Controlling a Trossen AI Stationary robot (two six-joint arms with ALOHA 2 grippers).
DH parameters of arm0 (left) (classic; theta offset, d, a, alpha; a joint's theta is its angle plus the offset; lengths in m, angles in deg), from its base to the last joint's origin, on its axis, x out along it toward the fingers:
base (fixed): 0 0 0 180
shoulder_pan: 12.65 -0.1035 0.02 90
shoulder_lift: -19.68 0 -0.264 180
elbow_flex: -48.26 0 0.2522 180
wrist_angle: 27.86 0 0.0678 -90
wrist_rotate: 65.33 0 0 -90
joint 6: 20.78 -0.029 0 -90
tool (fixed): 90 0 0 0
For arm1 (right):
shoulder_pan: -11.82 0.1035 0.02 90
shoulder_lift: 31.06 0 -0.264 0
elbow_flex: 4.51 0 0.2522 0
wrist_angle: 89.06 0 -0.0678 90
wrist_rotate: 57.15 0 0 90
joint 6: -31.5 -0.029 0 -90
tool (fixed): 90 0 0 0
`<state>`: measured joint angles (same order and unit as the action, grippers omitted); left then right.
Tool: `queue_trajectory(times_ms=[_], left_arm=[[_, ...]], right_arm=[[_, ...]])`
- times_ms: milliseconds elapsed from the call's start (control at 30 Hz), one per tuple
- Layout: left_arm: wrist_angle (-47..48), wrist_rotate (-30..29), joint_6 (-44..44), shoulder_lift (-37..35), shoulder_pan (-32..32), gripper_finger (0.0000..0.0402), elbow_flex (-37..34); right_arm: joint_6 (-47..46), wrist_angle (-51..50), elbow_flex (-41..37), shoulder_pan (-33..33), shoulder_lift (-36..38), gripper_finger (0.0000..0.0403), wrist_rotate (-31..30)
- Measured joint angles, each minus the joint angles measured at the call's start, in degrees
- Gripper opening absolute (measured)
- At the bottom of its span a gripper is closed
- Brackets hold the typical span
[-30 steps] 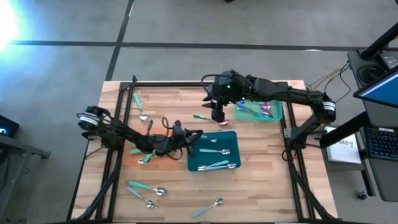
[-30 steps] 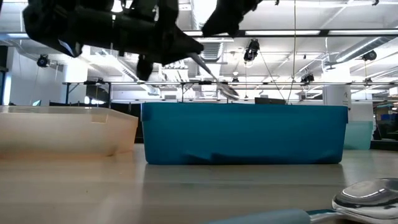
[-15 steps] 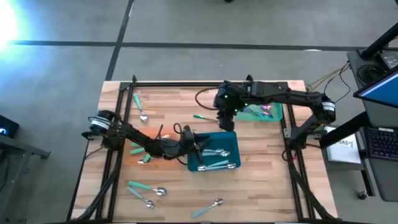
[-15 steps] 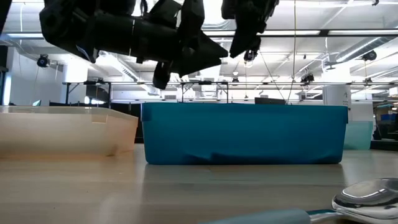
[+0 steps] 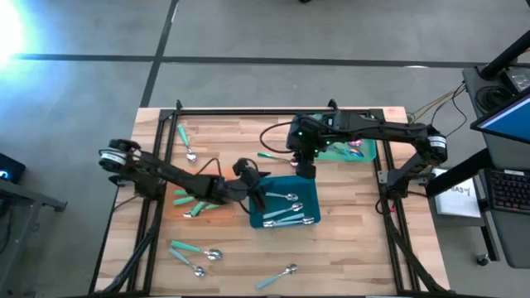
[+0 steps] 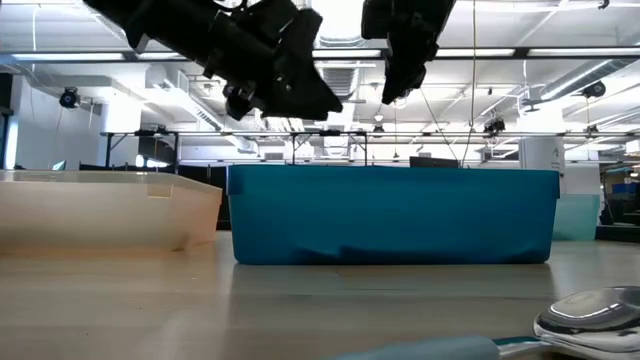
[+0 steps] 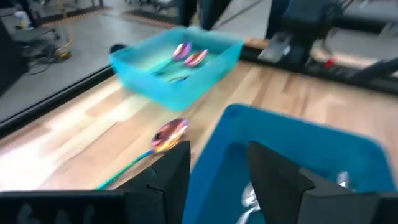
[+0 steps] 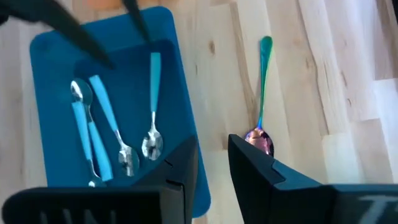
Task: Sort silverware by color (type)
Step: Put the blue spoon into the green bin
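The teal tray holds several teal-handled spoons. My left gripper hovers open and empty over that tray's left edge. My right gripper hangs above the tray's far edge, its fingers a little apart with nothing between them. A green-handled spoon lies flat on the wood just beyond the tray, its iridescent purple bowl close beside my right gripper. The green tray at the far right holds purple-blue silverware. In the low view both grippers stand above the teal tray.
An orange tray with teal-handled pieces lies under my left arm. Loose teal-handled silverware lies at the far left and near the front edge. A black frame runs around the table.
My left gripper carried a teal-handled spoon toward the table's right over the teal tray, opened and let go of it, then drew back a little to the left. The spoon now lies in the tray. My right gripper has moved toward the right and near edges.
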<state>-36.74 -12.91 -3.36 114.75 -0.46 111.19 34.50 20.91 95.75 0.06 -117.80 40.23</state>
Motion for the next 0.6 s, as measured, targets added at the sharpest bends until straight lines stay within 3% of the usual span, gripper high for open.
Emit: queue_trajectory(times_ms=[167, 233, 467, 600], left_arm=[[7.7, 0.4, -2.8, -3.6, -3.5, 0.0144, -0.4], [10.0, 3.2, -4.5, -4.4, -5.7, 0.0144, -0.7], [10.4, 26.8, -12.0, -2.1, -18.4, 0.0144, -0.3], [11.7, 36.8, -18.4, -0.2, -25.2, 0.0144, 0.9]], right_arm=[[0.0, 0.1, -1.6, 0.0, 0.0, 0.0075, -3.5], [0.0, 0.1, -2.8, 0.0, 0.0, 0.0076, -6.1], [-1.5, 1.4, -7.4, -0.1, 0.0, 0.0087, -15.3], [-1.5, 1.5, -9.2, -0.3, 0.0, 0.0091, -16.5]])
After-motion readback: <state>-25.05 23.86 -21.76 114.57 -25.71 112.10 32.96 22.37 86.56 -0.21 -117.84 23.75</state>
